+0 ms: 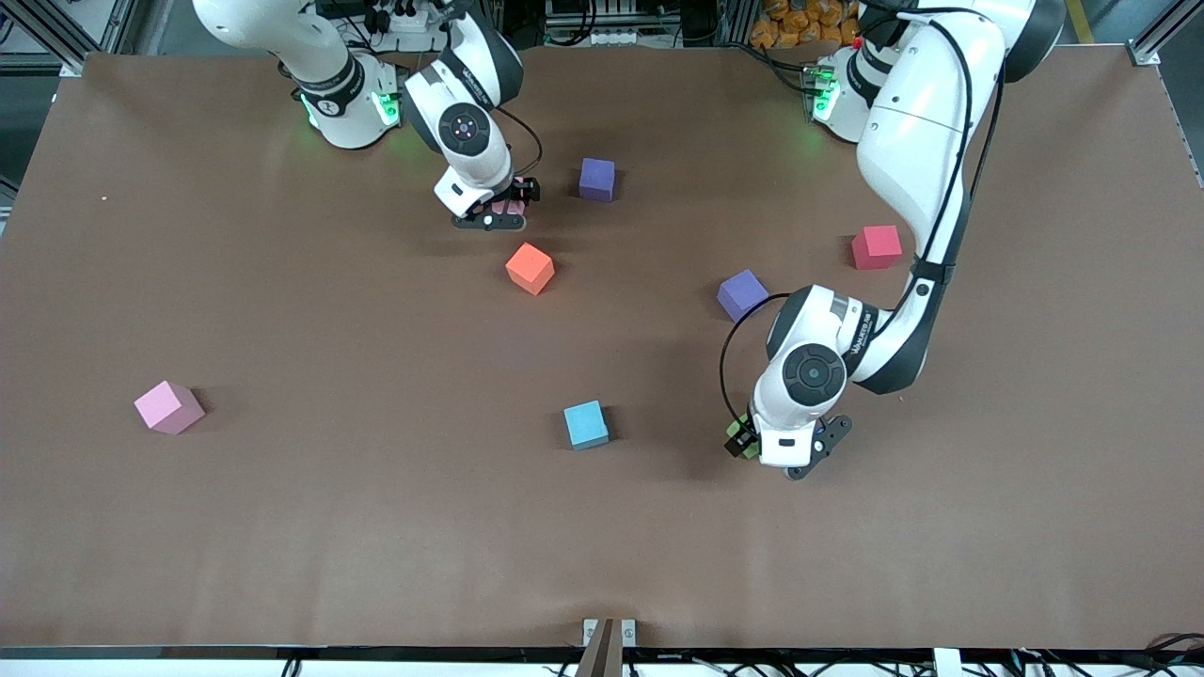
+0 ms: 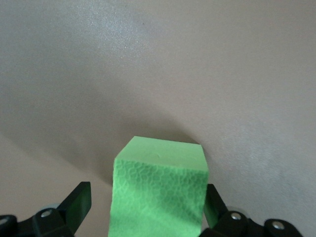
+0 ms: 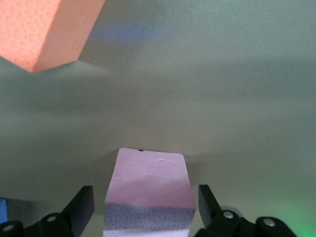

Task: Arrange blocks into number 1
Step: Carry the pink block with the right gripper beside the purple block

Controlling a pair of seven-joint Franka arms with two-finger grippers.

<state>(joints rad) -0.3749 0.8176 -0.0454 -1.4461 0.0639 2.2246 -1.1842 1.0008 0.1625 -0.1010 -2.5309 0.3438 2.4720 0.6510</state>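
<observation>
Green block (image 2: 160,190): nearest the front camera of all, on the desk (image 1: 282,545) toward the left arm's end, sitting between the left hand's fingers.
Left hand (image 1: 788,463): down over the green block, fingers spread on either side; the wrist view shows a gap at one finger (image 2: 75,205), so I judge it brackets the cube without pinching it yet.
Light blue block (image 1: 586,424): near mid-desk, beside the left hand and about level with it.
Pink block, loose (image 1: 168,407): well apart from the rest, toward the right arm's end, with neither hand near it.
Purple block (image 1: 743,294): farther from the camera than the left hand, close beside that arm's forearm.
Orange block (image 1: 530,268): mid-desk, just nearer the camera than the right hand.
Red block (image 1: 877,247): toward the left arm's end, beside the left arm.
Right hand (image 1: 494,213): low over a second pink block (image 3: 148,190), fingers straddling it with slim gaps; whether they are drawing in I cannot tell.
Second purple block (image 1: 597,179): farthest from the camera, beside the right hand.
Key relation: each cube lies square between its hand's fingers, flat faces to the pads; probably only squeezing remains.
</observation>
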